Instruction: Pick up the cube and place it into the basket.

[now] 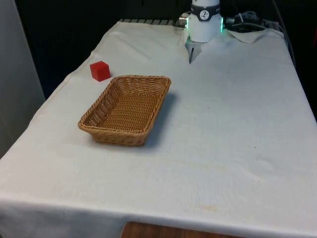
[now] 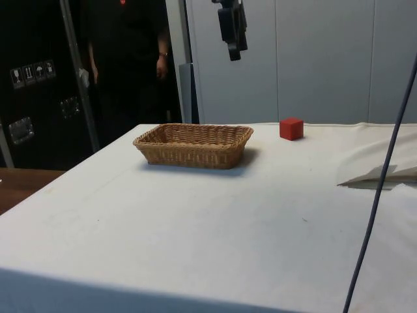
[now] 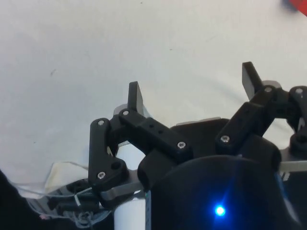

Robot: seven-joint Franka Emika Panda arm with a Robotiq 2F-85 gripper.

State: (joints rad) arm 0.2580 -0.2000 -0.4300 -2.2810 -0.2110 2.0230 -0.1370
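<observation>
On the white cloth (image 1: 223, 139) in the front view, a rectangular woven wicker basket (image 1: 126, 110) sits left of centre, its flared walls and flat woven floor holding nothing. A red cube (image 1: 100, 71) rests on the cloth just beyond the basket's far-left corner, near it but apart. The white base of the arm (image 1: 204, 22) stands at the table's far end.

From the side view, the same shallow basket (image 2: 193, 145) sits with its interior bare, and the cube (image 2: 291, 128) lies beyond it to the right, flat on the cloth. The black gripper (image 2: 232, 45) hangs high above the cloth, well clear of both. A person in dark clothes (image 2: 130, 59) stands behind the table.

Seen from the wrist, the gripper (image 3: 192, 88) has its two black fingers (image 3: 135, 97) spread wide apart over bare cloth, gripping nothing.
</observation>
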